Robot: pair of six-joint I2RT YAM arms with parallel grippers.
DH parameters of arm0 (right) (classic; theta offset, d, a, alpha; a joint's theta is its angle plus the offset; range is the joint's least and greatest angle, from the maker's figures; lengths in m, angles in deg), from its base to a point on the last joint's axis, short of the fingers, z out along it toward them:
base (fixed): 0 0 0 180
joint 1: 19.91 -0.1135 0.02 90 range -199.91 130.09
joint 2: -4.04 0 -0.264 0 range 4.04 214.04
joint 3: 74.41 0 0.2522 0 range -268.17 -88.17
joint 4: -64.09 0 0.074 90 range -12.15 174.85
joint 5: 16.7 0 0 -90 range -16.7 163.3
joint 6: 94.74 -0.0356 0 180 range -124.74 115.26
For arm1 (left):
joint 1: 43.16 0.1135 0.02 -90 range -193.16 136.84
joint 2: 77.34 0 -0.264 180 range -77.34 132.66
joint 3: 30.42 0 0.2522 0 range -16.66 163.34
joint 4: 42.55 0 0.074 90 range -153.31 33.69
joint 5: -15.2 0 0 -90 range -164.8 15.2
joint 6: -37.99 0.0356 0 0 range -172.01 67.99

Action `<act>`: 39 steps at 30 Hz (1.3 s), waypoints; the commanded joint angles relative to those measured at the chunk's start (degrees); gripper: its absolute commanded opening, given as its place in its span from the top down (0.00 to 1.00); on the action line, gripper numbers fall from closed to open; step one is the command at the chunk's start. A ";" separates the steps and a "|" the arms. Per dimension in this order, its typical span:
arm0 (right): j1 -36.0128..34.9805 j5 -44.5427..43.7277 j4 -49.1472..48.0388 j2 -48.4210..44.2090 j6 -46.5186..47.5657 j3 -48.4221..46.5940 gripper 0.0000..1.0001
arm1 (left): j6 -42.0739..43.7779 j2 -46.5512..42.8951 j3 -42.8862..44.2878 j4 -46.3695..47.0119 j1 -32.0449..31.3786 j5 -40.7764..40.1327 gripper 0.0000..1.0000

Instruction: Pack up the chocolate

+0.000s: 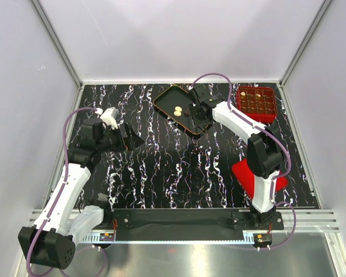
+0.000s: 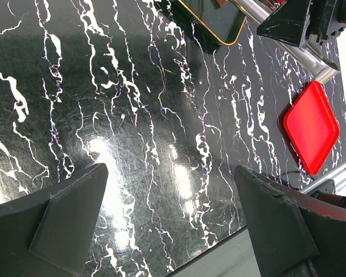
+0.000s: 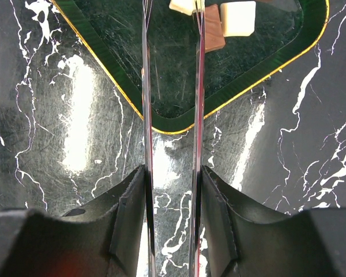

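1. While the black, white-veined marble-pattern tabletop (image 1: 179, 173) spreads under everything, the flat red plastic lid (image 1: 241, 173) lies at its near right. It is partly hidden beneath the right arm's upright link.
2. At the far right stands the red gridded box (image 1: 266, 118). A cream oval chocolate (image 1: 242, 93) sits in its far-left corner cell, and brown pieces sit in some other cells, too small to count.
3. Left of the box, and well apart from the lid, lies the black oblong tray with an orange rim (image 1: 164, 99), set at a slant.
4. The left gripper (image 1: 131, 139) hangs over bare tabletop, well left of the tray. Its fingers are spread wide with only marble showing between them.
5. The right gripper (image 1: 192, 114) reaches over the tray's near-right edge. Its two long thin metal blades (image 3: 145, 86) run parallel and parted, with tray floor visible between them.
6. Three loose chocolates lie in the tray at the blades' far end.
   - A cream square chocolate (image 3: 239, 17) lies right of both blades.
   - A light-brown square chocolate (image 3: 213, 32) touches the outer side of the right blade.
   - A cream piece (image 3: 181, 4) lies inside the gap, close against the right blade and narrower than the gap.
   - The blade tips run past the wrist view's edge, so contact there cannot be told.
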 commanded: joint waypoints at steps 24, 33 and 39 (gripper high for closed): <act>-0.79 -2.51 -1.26 2.23 0.55 -4.05 0.53 | 0.88 -0.02 0.11 2.22 0.14 -0.24 0.01; -0.70 -3.73 3.12 3.46 -0.68 -6.60 0.53 | 0.88 -0.02 0.28 2.05 0.14 -0.41 0.01; -0.70 -4.26 4.55 1.35 0.63 -5.29 0.54 | 0.88 -0.10 0.20 2.14 0.14 -0.15 0.01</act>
